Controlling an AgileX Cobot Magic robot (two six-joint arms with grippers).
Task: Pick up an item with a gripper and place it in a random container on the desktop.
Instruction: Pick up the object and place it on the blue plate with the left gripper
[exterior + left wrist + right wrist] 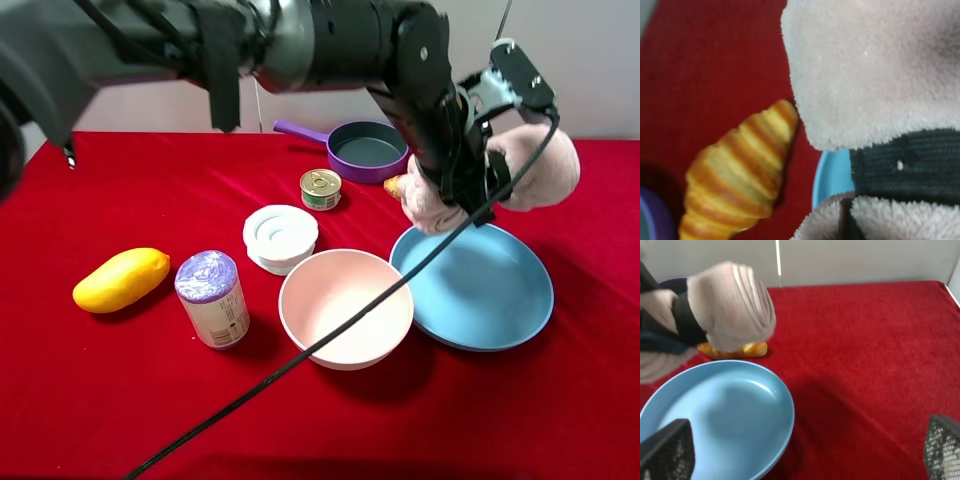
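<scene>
I have the left pincer [472, 188] clamped on the pink towel [540, 165], which hangs over the far rim of the blue plate [480, 300], clear of the red worktop [150, 400]. A croissant [735, 185] lies just beyond that rim. My right pincer [803, 447] stands wide apart well away from the plate.

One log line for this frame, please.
left gripper: shut on pink towel | towel: over far rim of blue plate | right gripper: open, empty | croissant: beside plate
</scene>
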